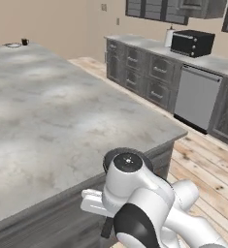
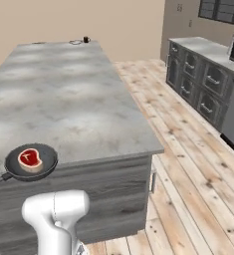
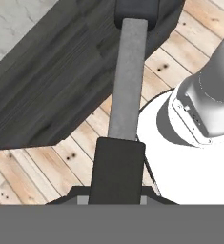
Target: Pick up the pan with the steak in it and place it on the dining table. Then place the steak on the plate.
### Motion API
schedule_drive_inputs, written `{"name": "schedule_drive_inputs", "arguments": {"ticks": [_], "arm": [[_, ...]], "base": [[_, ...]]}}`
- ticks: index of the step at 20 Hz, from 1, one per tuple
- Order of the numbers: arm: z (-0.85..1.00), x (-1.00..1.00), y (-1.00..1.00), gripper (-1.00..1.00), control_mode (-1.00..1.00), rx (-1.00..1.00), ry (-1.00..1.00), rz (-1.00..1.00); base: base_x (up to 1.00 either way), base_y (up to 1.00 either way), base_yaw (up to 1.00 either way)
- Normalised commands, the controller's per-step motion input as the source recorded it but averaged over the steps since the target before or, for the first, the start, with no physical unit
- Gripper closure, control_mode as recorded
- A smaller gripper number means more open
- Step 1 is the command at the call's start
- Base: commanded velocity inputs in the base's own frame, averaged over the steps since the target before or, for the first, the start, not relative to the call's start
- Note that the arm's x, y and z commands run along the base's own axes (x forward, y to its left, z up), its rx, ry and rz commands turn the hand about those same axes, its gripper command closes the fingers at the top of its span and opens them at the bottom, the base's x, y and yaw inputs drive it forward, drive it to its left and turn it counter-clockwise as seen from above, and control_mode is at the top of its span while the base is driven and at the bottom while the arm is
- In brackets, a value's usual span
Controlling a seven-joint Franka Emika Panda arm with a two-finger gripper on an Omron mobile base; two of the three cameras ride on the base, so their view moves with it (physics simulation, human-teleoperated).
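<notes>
The black pan (image 2: 31, 162) is held up in the air at the near edge of the marbled dining table (image 2: 63, 99), with the red steak (image 2: 30, 158) lying in it. Its long handle (image 3: 127, 81) runs back off the edge to my gripper (image 3: 117, 159), which is shut on the handle's end. In the left base view my arm covers most of the pan (image 1: 108, 157), and the steak is hidden there. The plate (image 2: 76, 42) (image 1: 12, 45) lies at the table's far corner.
A small black mug (image 1: 24, 42) stands beside the plate. Grey kitchen cabinets (image 1: 149, 72) with a microwave (image 1: 192, 42) and a dishwasher (image 1: 197, 97) line the right wall. Wooden floor (image 2: 188, 164) lies between them and the table.
</notes>
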Motion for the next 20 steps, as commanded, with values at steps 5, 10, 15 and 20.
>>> {"name": "schedule_drive_inputs", "arguments": {"ticks": [5,10,15,20], "arm": [[0.00,0.00,0.00,1.00,1.00,0.00,0.00,0.00],[0.00,0.00,0.00,1.00,1.00,0.00,0.00,0.00],[0.00,0.00,0.00,1.00,1.00,0.00,0.00,0.00],[0.00,0.00,0.00,1.00,1.00,0.00,0.00,0.00]], "base": [[-0.05,-0.12,0.19],[0.01,-0.65,0.07],[0.00,-0.92,0.09],[0.00,-0.98,0.06]]}}
